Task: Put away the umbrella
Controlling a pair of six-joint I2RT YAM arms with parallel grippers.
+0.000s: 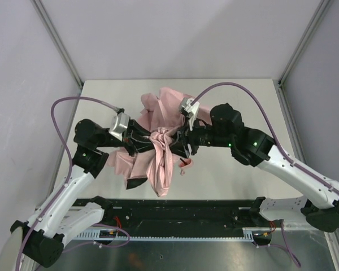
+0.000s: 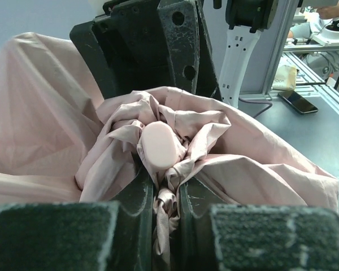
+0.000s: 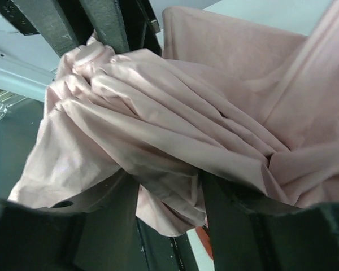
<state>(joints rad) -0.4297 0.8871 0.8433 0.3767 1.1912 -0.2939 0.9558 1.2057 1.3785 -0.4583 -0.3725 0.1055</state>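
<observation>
My left gripper (image 1: 142, 140) pinched a twist of the umbrella (image 1: 163, 166), its fingers nearly pressed together on the pink cloth. The umbrella was crumpled at the middle of the table (image 1: 237, 175), between both grippers. My right gripper (image 1: 183, 141) was opening around the gathered folds on the other side.

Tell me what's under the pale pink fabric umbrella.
White tabletop shows around the pale pink fabric umbrella, and a black piece pokes out near-left. Directly beneath, cloth hides everything.
</observation>
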